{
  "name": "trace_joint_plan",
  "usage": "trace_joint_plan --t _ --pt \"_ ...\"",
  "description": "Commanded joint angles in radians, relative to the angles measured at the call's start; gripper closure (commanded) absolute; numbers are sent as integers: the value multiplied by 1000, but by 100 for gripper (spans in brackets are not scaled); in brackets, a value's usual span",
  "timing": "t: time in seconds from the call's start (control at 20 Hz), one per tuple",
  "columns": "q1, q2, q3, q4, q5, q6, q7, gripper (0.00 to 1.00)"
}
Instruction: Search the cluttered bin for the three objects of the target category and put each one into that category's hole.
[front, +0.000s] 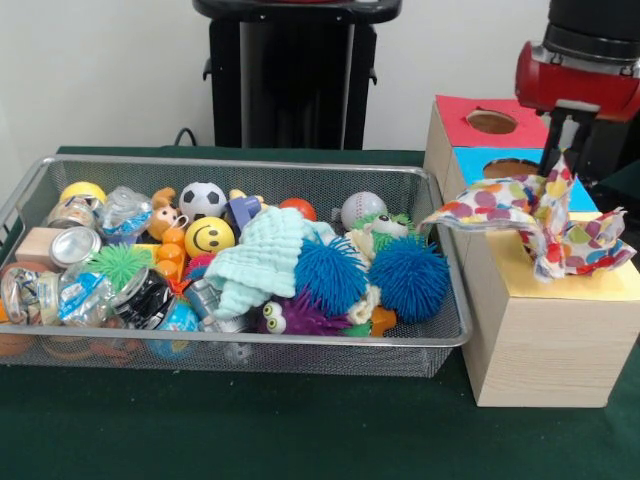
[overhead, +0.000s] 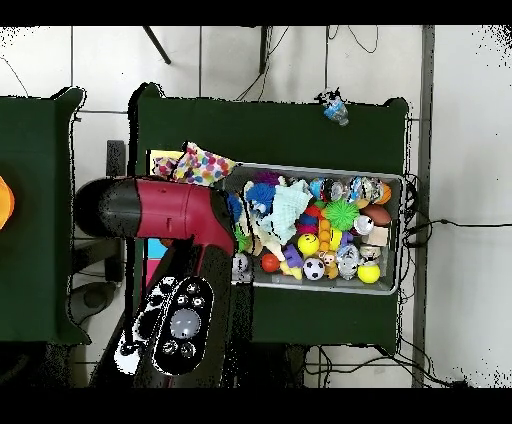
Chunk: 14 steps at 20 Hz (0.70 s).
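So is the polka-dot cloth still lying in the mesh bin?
No: the polka-dot cloth hangs from the gripper over the wooden box, outside the mesh bin.

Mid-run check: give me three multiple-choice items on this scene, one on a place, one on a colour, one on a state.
1. Where is the polka-dot cloth?
A. on the wooden sorting box
B. inside the wire mesh bin
C. on the floor

2. What colour is the box's nearest top panel?
A. red
B. yellow
C. green

3. What state is the cloth in?
A. folded flat
B. fully dropped through a hole
C. draped, hanging from the gripper

Answers: 1 A, it lies across the box top; 2 B, yellow shows beneath the cloth; 3 C, one corner rises to the gripper.
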Motion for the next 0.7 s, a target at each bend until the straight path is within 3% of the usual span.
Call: trace_joint_plan --t 0.05,0.3,0.7 --pt "21 -10 8 -55 33 161 279 100" --pt "28 11 4 -84 38 168 301 100" --pt "-37 175 60 -124 48 -33 259 100"
